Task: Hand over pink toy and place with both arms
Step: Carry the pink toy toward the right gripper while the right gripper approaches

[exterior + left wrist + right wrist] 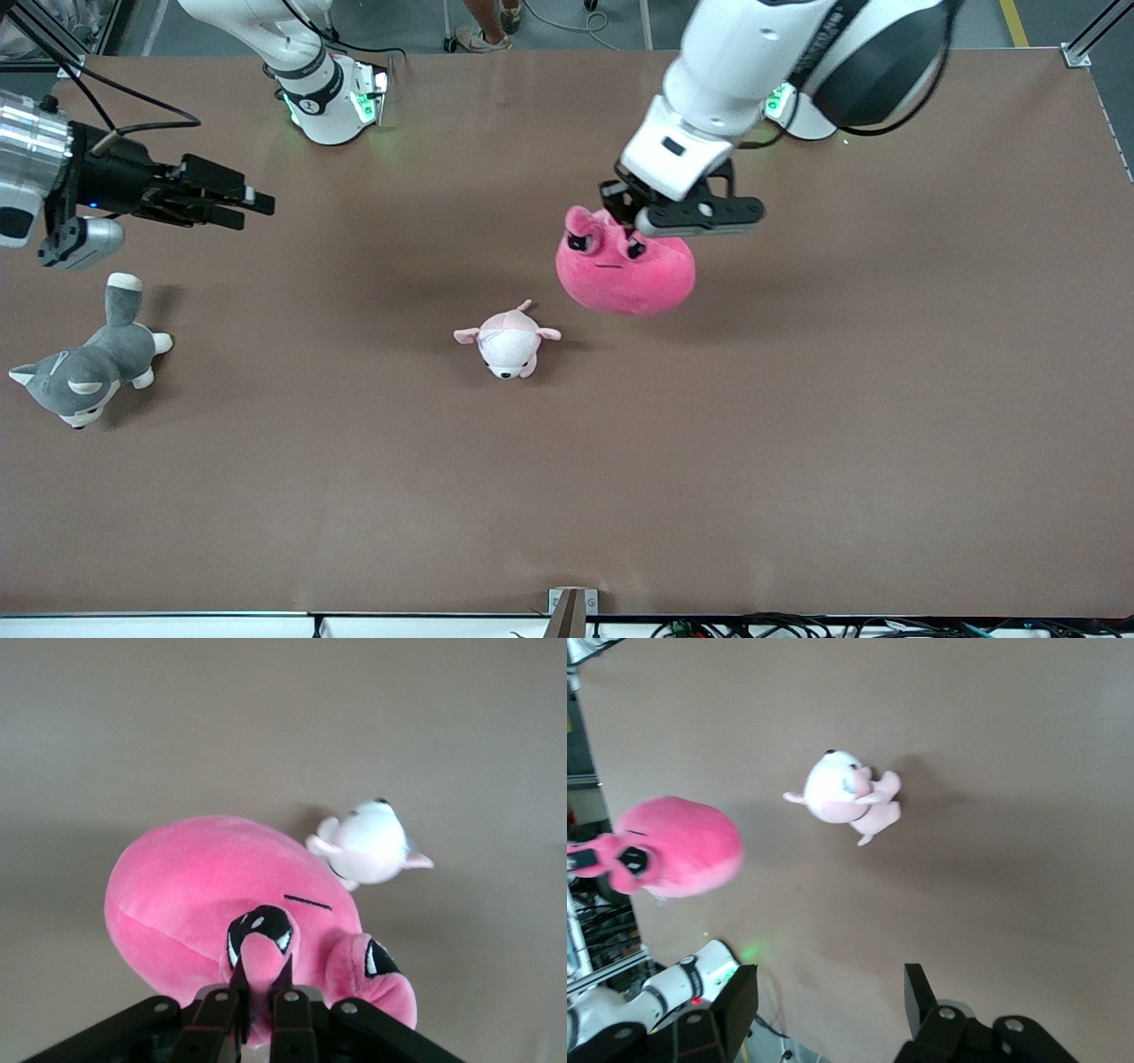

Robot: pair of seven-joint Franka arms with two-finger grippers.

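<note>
The hot-pink toy [625,270] hangs above the table middle, held by its eye bulge. My left gripper [631,217] is shut on that bulge; in the left wrist view the gripper [260,979] pinches the pink toy [204,895] beside one black eye. My right gripper [252,202] is open and empty, up in the air over the right arm's end of the table, pointing toward the toy. In the right wrist view the gripper [830,997] has wide-apart fingers, and the pink toy [678,846] shows farther off.
A small pale pink-and-white plush [508,341] lies on the table nearer the front camera than the pink toy; it also shows in both wrist views [372,842] [843,793]. A grey-and-white husky plush [89,363] lies at the right arm's end, under the right gripper.
</note>
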